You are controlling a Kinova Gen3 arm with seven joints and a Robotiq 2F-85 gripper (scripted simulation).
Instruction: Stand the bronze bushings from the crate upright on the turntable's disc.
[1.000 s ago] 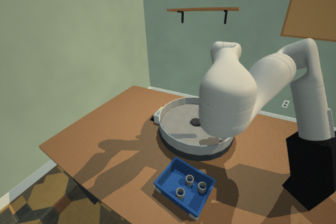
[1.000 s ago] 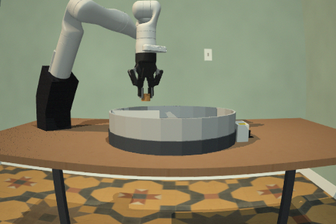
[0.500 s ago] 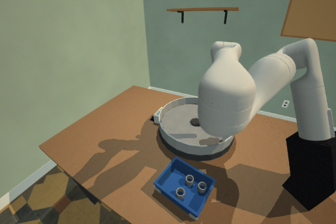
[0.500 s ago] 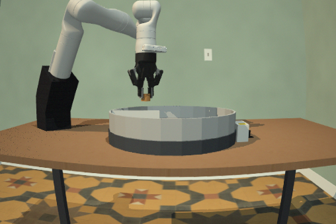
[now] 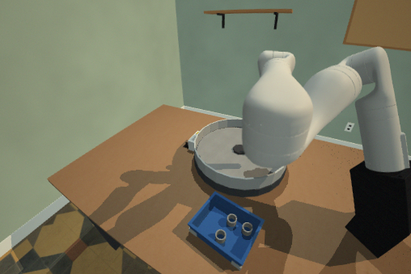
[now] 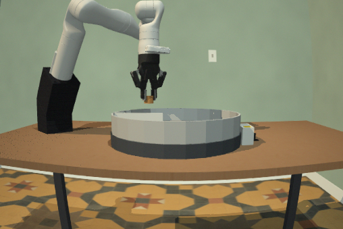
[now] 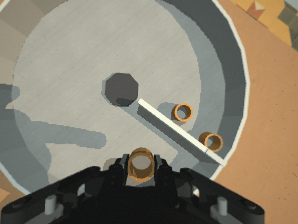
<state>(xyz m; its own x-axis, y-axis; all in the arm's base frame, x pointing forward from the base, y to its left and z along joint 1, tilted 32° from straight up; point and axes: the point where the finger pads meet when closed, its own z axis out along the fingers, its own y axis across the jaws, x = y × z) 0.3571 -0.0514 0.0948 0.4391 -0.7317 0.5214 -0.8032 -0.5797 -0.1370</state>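
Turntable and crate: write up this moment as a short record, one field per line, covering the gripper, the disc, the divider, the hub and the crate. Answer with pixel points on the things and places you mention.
gripper: (image 6: 148, 98) (image 7: 141, 167) shut on a bronze bushing (image 6: 148, 100) (image 7: 141, 165), above the disc
disc: (image 5: 218, 143) (image 7: 75, 65) two placed bushings (image 7: 183, 112) (image 7: 211, 142), bronze, upright, both on the same side of the divider
divider: (image 7: 180, 131) white-topped, running from near the hub to the rim
hub: (image 5: 239, 149) (image 7: 121, 89) dark, nothing on it
crate: (image 5: 226, 251) blue, three steel bushings (image 5: 231, 220) inside
bronze left in crate: none visible

The arm arches high — jaws (image 6: 148, 95) pointing straight down, partly closed.
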